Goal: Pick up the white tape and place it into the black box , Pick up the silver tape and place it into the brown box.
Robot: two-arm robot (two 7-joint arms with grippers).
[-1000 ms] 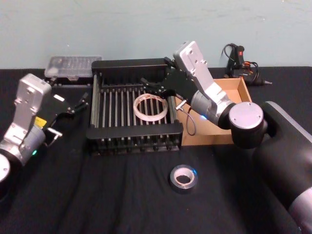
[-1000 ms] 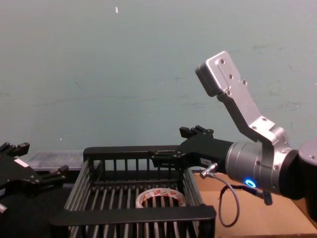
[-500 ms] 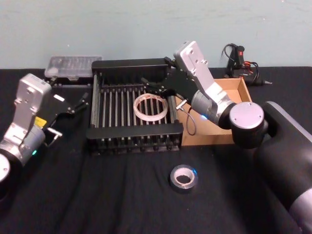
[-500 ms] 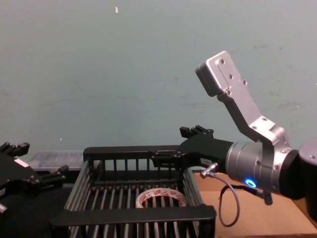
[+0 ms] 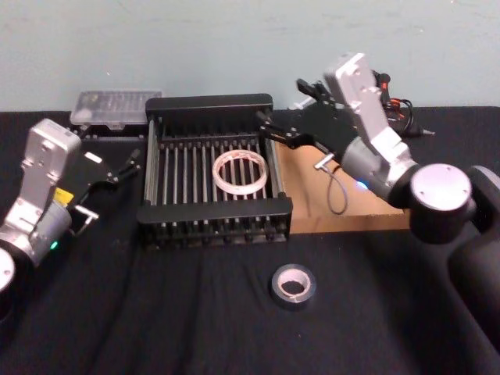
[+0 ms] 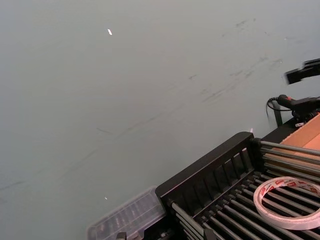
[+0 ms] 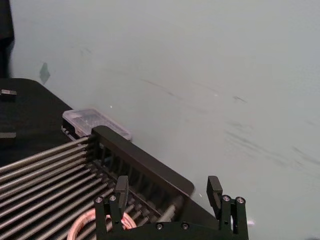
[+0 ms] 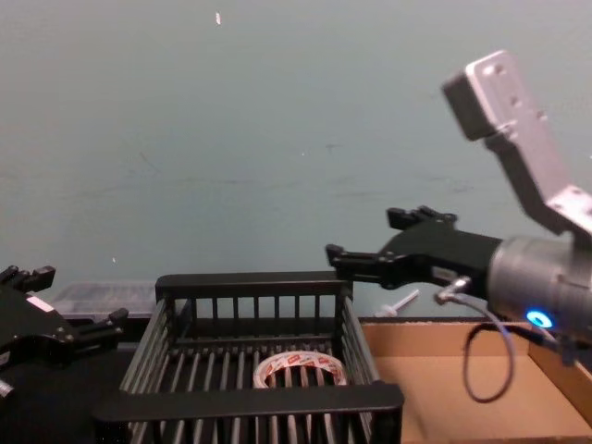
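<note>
Now white tape (image 5: 241, 173) flat on slats inside black box (image 5: 215, 102). Silver tape (image 5: 293, 285) on table (image 5: 156, 312), at 6 o'clock of box. My right tool (image 5: 275, 130) spread, empty, over box's 3 o'clock rim beside brown box (image 5: 344, 223). My left tool (image 5: 131, 160) spread, parked at 9 o'clock.

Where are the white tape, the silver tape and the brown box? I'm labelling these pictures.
white tape (image 5: 241, 173): head view, on its ring's near edge.
silver tape (image 5: 294, 286): head view, on the roll's top face.
brown box (image 5: 367, 220): head view, on its near wall.
</note>
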